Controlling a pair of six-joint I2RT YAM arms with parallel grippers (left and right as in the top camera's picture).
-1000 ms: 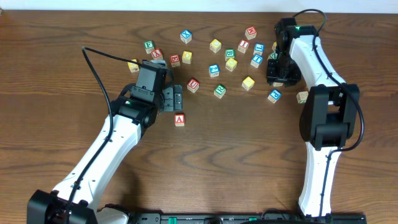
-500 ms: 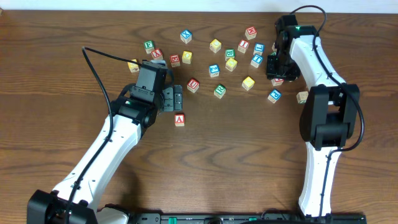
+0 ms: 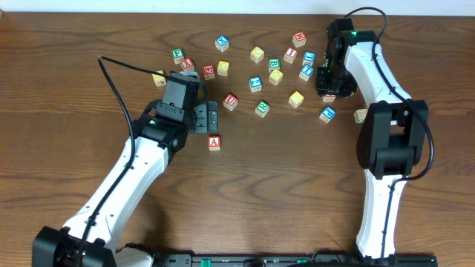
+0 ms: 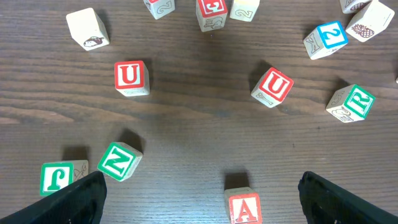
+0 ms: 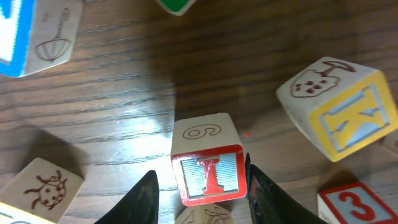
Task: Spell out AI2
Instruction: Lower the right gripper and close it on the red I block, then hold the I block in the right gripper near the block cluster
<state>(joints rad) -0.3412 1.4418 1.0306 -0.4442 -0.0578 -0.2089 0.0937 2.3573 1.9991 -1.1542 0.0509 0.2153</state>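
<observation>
Right gripper (image 5: 200, 182) straddles red I block (image 5: 208, 168), perhaps touching; clamped or not, cannot tell. Left gripper (image 4: 202, 190) gapes, red A block (image 4: 244, 208) at 5 o'clock.

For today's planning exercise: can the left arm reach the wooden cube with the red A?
Probably yes: the open left gripper hangs close by the red-A wooden cube, nothing between them.

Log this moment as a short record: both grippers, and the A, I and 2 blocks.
left gripper: jaws open, holding nothing
right gripper: jaws open, straddling the I block
A block: on the table, free, near the left gripper
2 block: on the table, untouched, apart from the A block
AI2 row: not yet formed
</observation>
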